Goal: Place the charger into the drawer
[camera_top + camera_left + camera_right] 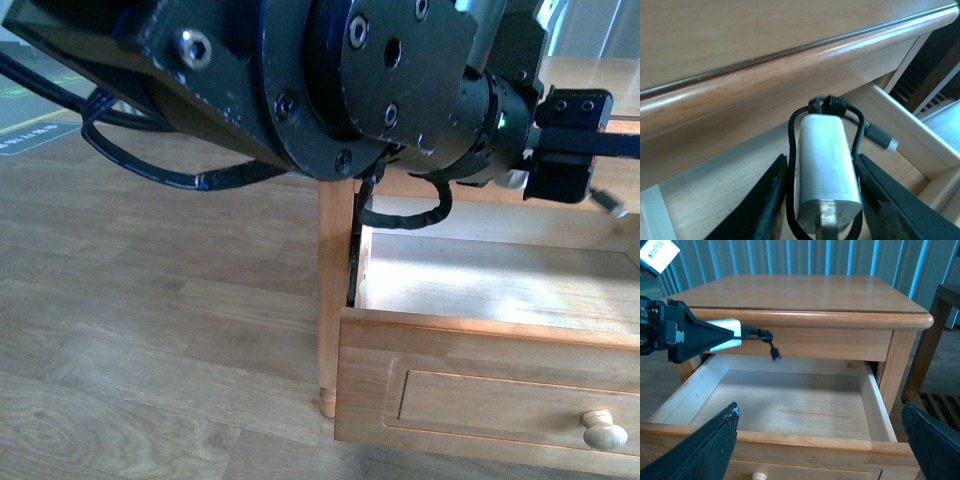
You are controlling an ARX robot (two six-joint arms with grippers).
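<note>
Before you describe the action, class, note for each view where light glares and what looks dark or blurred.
Front view: a dark arm looms close across the top; bright light washes out the drawer floor. Left wrist view: glare streaks the cabinet edge, and the charger in the left pincer looks soft. Right wrist view: bluish cast; the right pincer shows as dark, blurred wedges.

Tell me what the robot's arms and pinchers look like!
The left arm is black and round, with silver bolts, looping black cables and a tiny green light. The left fingers and right fingers are black, pointy wedges with scuffed edges.
</note>
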